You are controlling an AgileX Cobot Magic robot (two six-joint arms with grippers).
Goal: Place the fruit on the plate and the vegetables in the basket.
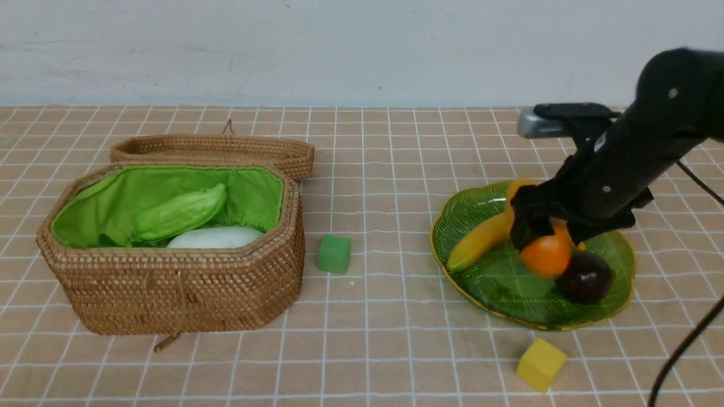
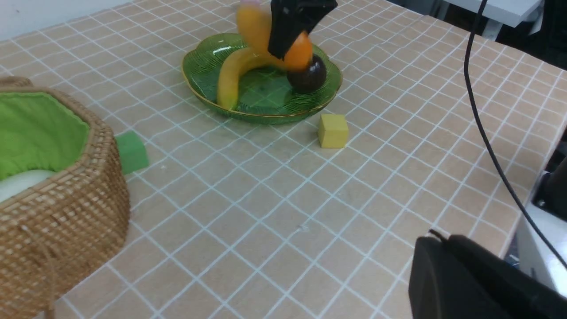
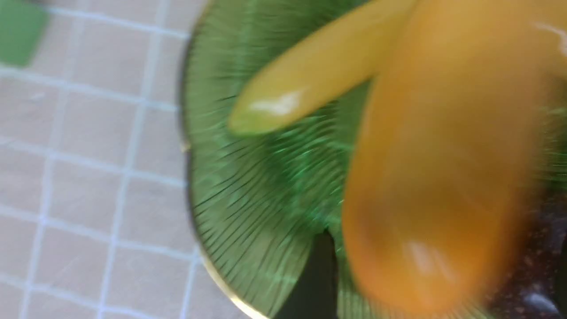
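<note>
Yellow cube [image 1: 540, 363] up front; beyond, right gripper [image 1: 547, 233] over plate [image 1: 619, 294] – jaws spread around mango [image 1: 546, 254], grip unclear. Next, probably: lift clear.

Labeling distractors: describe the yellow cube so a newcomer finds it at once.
Start at the green glass plate on the robot's right, holding the fruit. On the tablecloth just nearer the robot than its rim sits the yellow foam cube. Unlike the green cube beside the wicker basket, it is yellow and stands alone.

green foam cube [image 1: 334, 254] and yellow foam cube [image 1: 541, 364] on tiled tabletop [image 1: 384, 339].
</note>
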